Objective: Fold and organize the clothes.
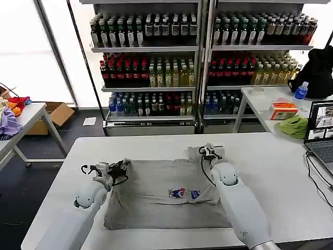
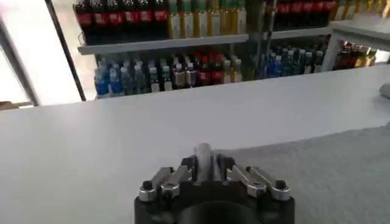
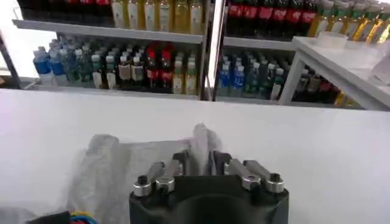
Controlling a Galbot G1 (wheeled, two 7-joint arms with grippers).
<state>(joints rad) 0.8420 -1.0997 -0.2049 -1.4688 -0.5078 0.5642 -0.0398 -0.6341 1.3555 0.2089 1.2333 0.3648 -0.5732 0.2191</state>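
Left gripper (image 1: 124, 167) pinched T-shirt (image 1: 156, 200) edge, right gripper (image 1: 207, 152) clamped on bunched far corner, fingertips hidden in fabric, chest print (image 1: 183, 194) unreadable, white table (image 1: 156, 146).

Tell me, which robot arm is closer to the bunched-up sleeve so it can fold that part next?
Probably the right. The right gripper sits at the grey T-shirt's raised far corner, where fabric bunches up. The left gripper is at the opposite, flatter edge.
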